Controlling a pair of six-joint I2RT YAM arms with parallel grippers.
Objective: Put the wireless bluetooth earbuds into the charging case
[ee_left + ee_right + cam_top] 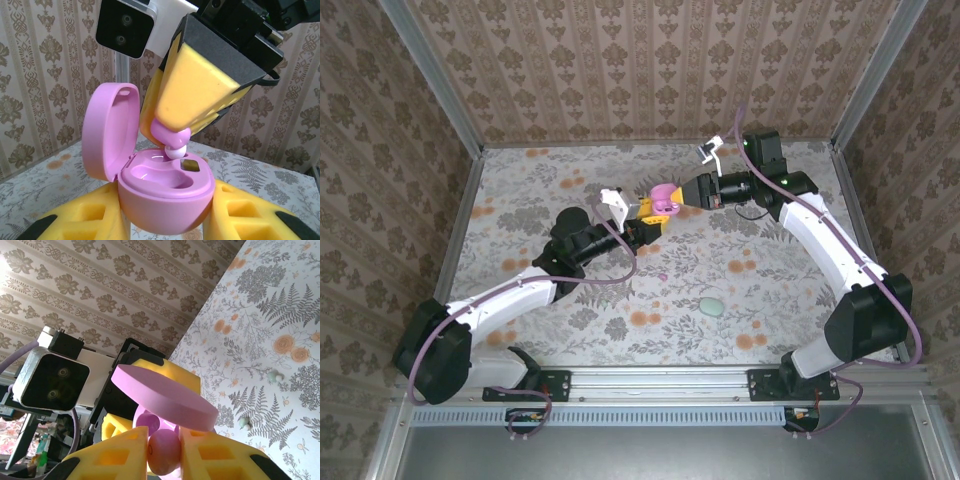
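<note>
Item: pink charging case (165, 195), lid (107, 130) hinged open and upright, raised above the floral table (570, 190). The left gripper (655, 215) has its fingers clamped on the base.
Item: pinkish-purple earbud (172, 141), white tip down, just over the case's socket, pinched between the right gripper (164, 440) fingers.
Item: mint-green case (711, 305), shut, lying on the table well apart.
Item: pale bud (274, 375) and second pale bud (243, 422), loose on the table.
</note>
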